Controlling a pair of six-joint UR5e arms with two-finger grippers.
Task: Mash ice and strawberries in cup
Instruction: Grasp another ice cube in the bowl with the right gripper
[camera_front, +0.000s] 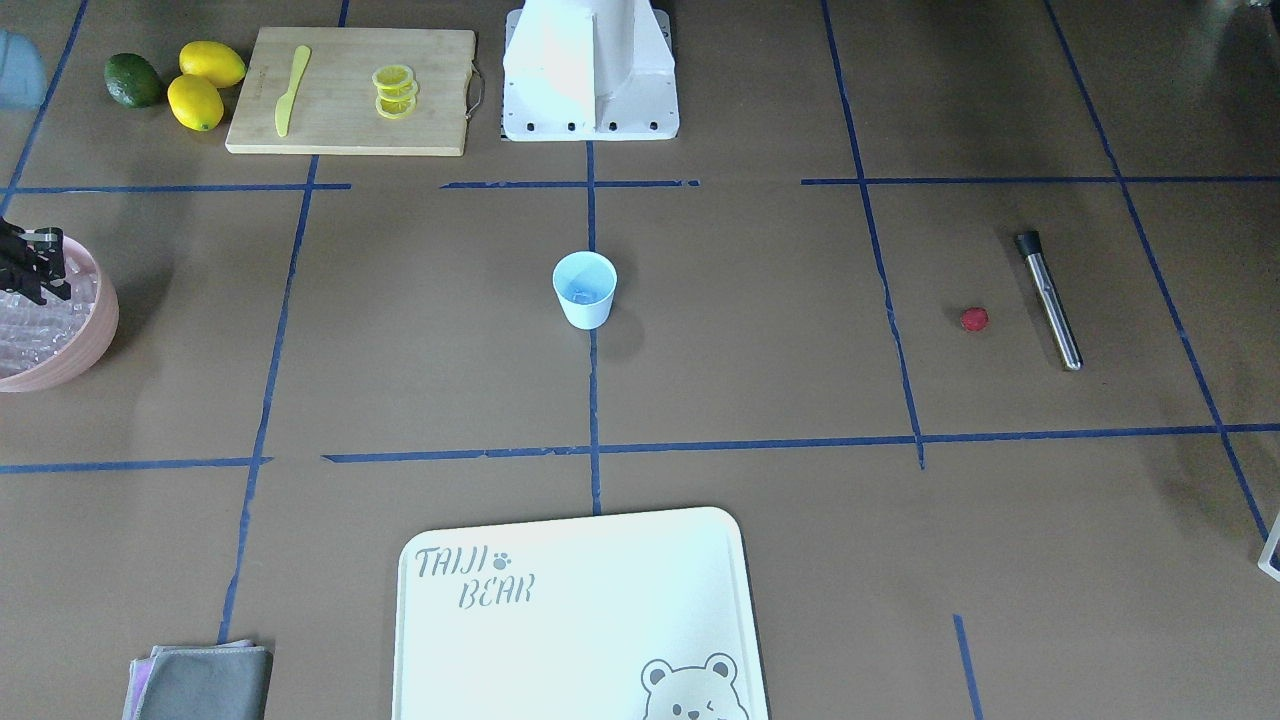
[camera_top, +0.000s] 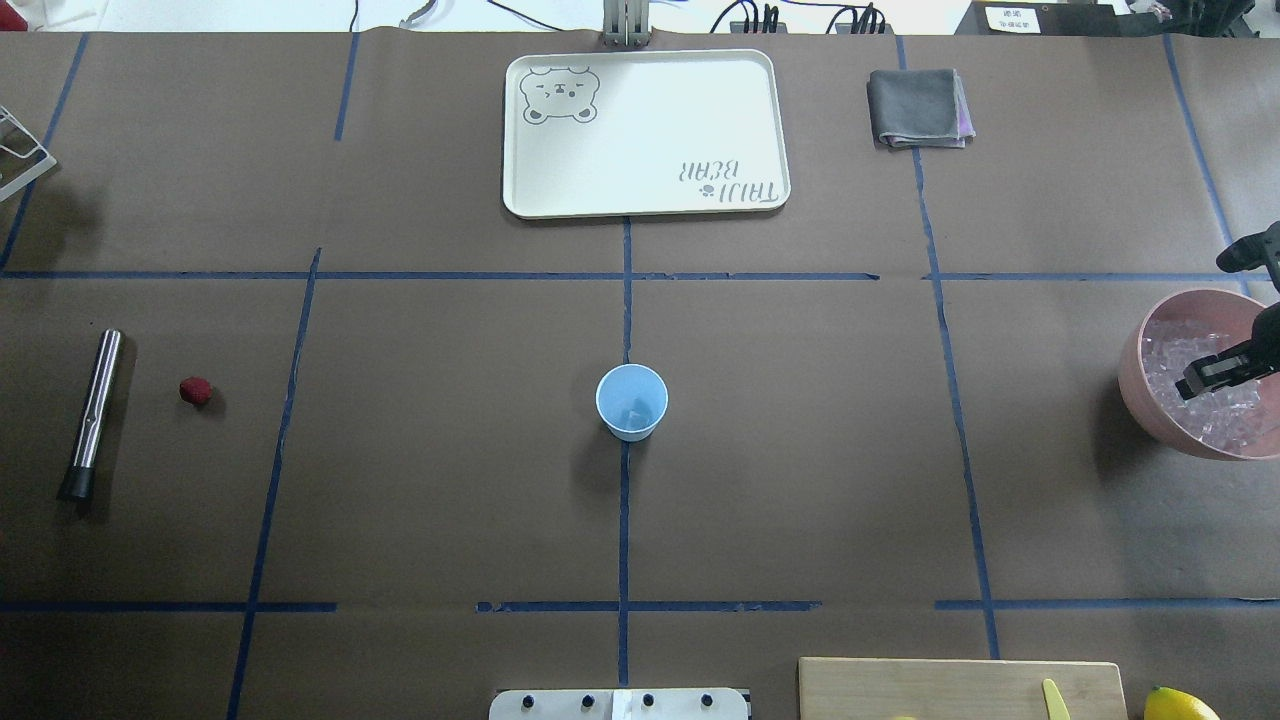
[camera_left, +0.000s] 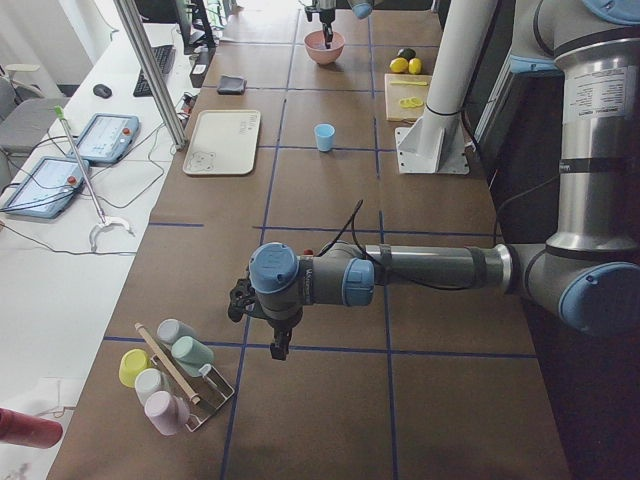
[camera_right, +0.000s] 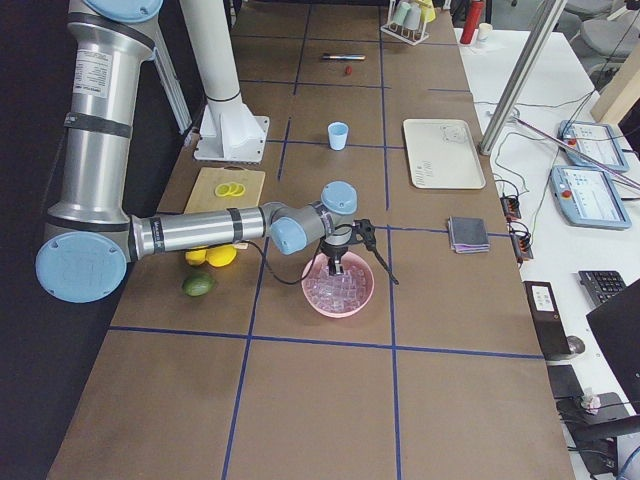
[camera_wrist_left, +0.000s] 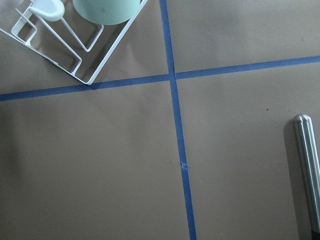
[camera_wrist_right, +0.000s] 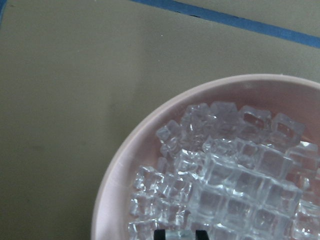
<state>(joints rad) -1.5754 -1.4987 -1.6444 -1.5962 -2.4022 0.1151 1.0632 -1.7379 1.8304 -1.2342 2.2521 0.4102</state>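
Observation:
The pale-blue cup (camera_top: 631, 400) stands upright at the table's middle, with one clear cube in its bottom. The red strawberry (camera_top: 195, 390) lies on the table beside a steel muddler (camera_top: 92, 415). Ice (camera_wrist_right: 235, 180) fills the pink bowl (camera_top: 1135, 370) at the table's right end. My right gripper (camera_wrist_right: 180, 234) reaches down into that bowl, fingertips close together with a cube between them. My left gripper (camera_left: 275, 345) hangs above the table near the cup rack and shows only in the exterior left view, so I cannot tell whether it is open or closed.
A wooden board (camera_front: 350, 90) holds lemon slices and a yellow knife, with two lemons (camera_front: 205, 85) and an avocado (camera_front: 133, 80) beside it. A white bear tray (camera_top: 645, 135) and a grey cloth (camera_top: 918, 108) lie at the far edge. A wire rack (camera_left: 185, 380) holds cups.

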